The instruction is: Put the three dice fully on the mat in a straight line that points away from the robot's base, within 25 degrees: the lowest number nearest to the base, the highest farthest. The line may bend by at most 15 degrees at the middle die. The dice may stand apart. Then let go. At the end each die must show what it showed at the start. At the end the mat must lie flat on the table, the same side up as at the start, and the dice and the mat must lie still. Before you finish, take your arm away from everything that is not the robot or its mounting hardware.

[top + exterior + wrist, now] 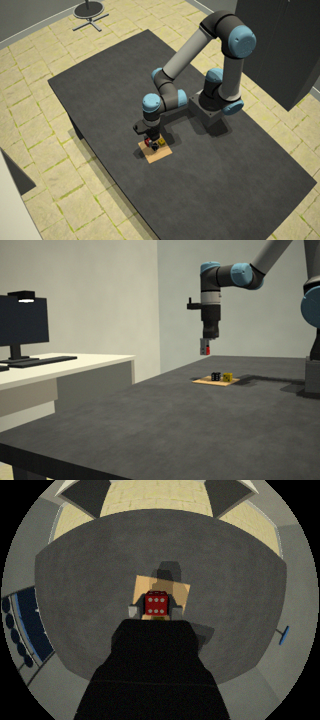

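Note:
My gripper (148, 142) (205, 350) (156, 600) is shut on a red die (148, 142) (207, 350) (156, 606) and holds it well above the tan mat (160, 155) (201, 380) (143, 584), over its far-left part. A black die (154, 146) (216, 376) and a yellow die (161, 141) (227, 377) stand side by side on the mat, the yellow one nearer the robot's base (206, 113). In the wrist view the red die's face shows several white pips, and the two other dice are hidden behind it.
The mat lies on a large dark table (103, 85) (155, 420), near its middle. A white desk (64, 364) with a monitor (23, 320) stands beside the table. A dark cabinet (279, 38) stands behind the base.

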Controlling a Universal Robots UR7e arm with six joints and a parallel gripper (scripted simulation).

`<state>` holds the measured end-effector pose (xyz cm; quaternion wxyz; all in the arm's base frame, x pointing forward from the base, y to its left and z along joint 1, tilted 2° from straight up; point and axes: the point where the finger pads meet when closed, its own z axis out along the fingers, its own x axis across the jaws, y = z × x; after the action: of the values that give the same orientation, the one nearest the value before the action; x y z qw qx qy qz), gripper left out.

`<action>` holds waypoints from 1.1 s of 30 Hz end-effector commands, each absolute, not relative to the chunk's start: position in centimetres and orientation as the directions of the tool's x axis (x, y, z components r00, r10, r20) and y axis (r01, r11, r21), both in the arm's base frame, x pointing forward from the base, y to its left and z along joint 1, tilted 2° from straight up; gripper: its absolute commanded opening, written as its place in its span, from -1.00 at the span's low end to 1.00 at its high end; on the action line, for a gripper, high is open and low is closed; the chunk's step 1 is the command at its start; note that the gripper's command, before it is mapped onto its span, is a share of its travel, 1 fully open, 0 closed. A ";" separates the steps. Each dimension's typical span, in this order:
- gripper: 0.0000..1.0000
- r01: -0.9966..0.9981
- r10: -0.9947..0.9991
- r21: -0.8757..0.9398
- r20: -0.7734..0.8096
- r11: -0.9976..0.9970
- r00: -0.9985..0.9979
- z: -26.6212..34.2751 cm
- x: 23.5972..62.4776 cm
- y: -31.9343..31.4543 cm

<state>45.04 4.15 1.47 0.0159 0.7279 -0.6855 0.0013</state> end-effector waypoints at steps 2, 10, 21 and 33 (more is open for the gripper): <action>0.14 -0.997 -0.996 0.021 0.023 -0.080 0.080 1.5 45.2 3.7; 0.14 -0.997 -0.996 0.021 0.023 -0.080 0.080 1.5 45.2 3.7; 0.14 -0.997 -0.996 0.021 0.023 -0.080 0.081 0.7 45.2 3.7; 0.14 -0.997 -0.996 0.021 0.023 -0.080 0.081 -3.6 45.2 3.6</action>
<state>45.15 3.64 -2.14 0.0160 0.7349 -0.6780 0.0007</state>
